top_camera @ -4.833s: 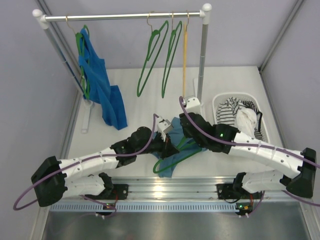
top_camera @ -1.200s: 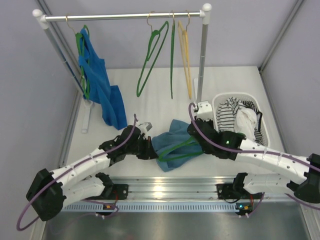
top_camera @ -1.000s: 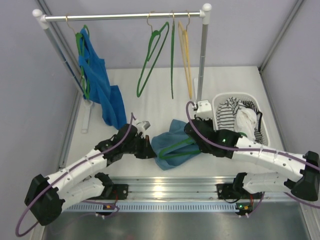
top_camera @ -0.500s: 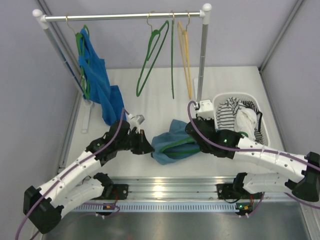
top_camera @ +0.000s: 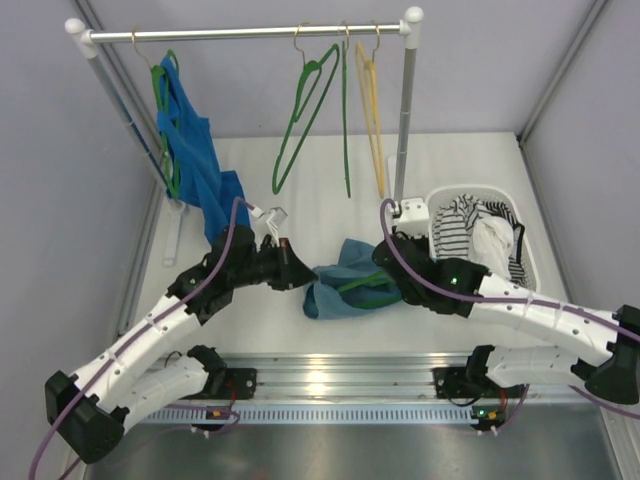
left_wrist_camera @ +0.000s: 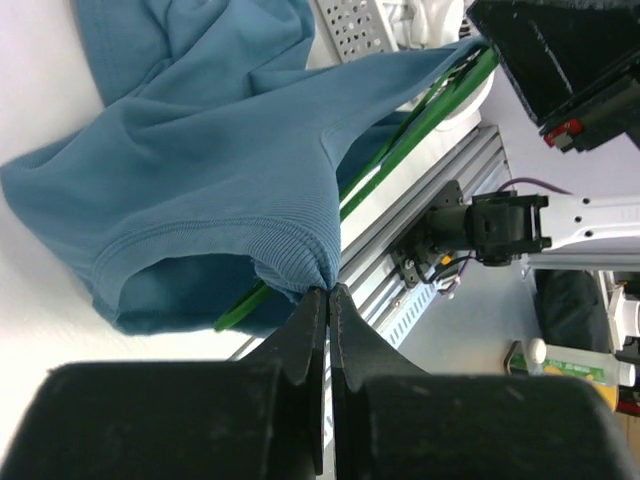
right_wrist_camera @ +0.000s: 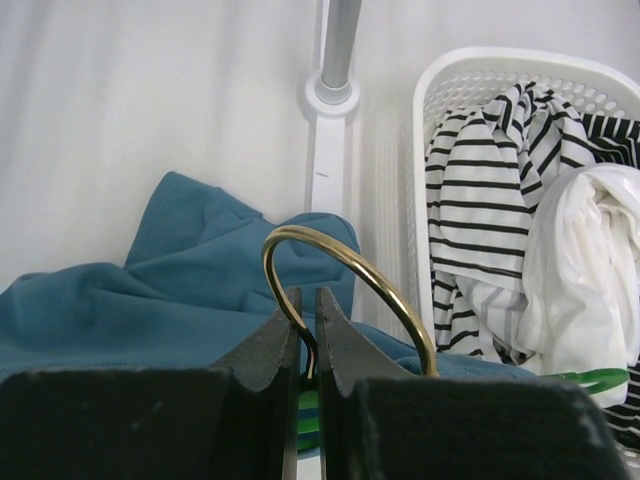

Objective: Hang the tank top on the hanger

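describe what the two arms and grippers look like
Both the left arm and right arm have white link shells, black joints and a purple cable running alongside. A green light glows on the right arm. The left gripper and right gripper have black, wedge-shaped fingers tapering to thin tips.

Matt soft knit tank top (left_wrist_camera: 200,150), glossy brassy metal hook (right_wrist_camera: 300,231), perforated plastic basket (right_wrist_camera: 425,140).
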You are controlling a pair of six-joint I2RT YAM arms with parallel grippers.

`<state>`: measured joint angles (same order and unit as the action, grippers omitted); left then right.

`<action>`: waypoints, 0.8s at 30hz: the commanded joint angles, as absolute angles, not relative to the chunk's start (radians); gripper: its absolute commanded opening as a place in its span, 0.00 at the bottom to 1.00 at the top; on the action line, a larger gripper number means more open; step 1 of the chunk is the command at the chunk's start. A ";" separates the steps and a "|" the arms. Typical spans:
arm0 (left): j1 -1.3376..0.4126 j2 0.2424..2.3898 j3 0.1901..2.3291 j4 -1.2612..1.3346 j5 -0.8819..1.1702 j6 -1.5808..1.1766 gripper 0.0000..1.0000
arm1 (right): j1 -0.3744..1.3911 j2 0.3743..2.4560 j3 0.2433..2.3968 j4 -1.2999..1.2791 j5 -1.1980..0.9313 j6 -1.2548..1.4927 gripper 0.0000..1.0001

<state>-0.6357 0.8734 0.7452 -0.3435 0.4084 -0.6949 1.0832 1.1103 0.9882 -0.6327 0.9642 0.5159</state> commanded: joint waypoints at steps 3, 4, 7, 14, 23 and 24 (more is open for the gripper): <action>-0.630 0.907 0.839 -0.248 0.414 -0.715 0.00 | 1.069 1.083 1.091 -0.580 0.922 0.541 0.00; -0.630 0.913 0.851 -0.273 0.408 -0.707 0.00 | 1.069 1.085 1.104 -0.578 0.910 0.543 0.00; -0.630 0.925 0.882 -0.275 0.391 -0.693 0.00 | 1.068 1.083 1.143 -0.589 0.882 0.555 0.00; -0.630 0.922 0.949 -0.244 0.423 -0.735 0.00 | 1.055 1.140 1.189 -0.626 0.888 0.610 0.00; -0.632 0.904 0.988 -0.267 0.460 -0.730 0.00 | 1.017 1.164 1.239 -0.595 0.853 0.586 0.00; -0.632 0.900 0.986 -0.267 0.456 -0.726 0.00 | 1.017 1.167 1.244 -0.592 0.847 0.584 0.00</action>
<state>-0.6353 0.9245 0.9470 -0.3145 0.4229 -0.7128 1.0264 1.1606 1.1679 -0.6350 0.8524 0.5838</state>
